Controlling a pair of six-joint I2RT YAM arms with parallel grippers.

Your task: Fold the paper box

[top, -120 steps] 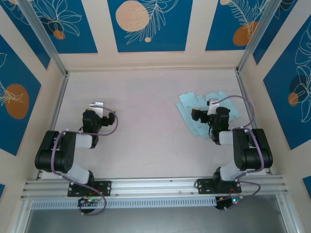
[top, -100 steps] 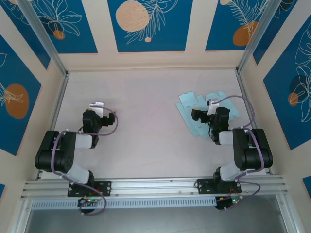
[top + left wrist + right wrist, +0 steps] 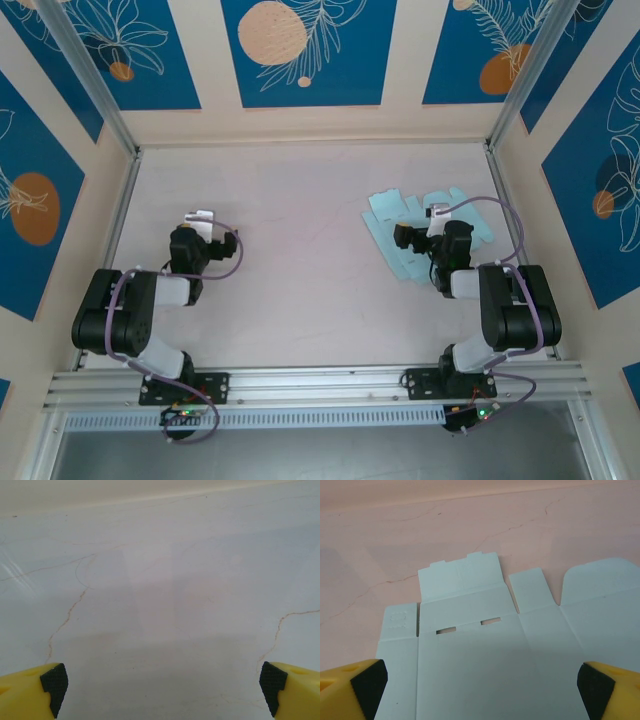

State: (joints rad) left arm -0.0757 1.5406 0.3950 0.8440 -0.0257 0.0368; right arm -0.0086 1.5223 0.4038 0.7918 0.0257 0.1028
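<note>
Nothing has shifted since a moment earlier: the paper box (image 3: 485, 650) lies flat and unfolded on the table's (image 3: 300, 270) right side, beneath the right gripper (image 3: 481, 685), jaws wide, seemingly poised for a first flap. The left gripper (image 3: 162, 682), equally wide, hangs over bare tabletop.

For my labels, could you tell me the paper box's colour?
Pale light blue paper box, clearest in the right wrist view.

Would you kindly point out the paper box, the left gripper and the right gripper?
paper box (image 3: 460, 580), right wrist view, on its far flap.
left gripper (image 3: 162, 682), left wrist view, midway between its open fingertips.
right gripper (image 3: 480, 685), right wrist view, midway between its open fingertips.
</note>
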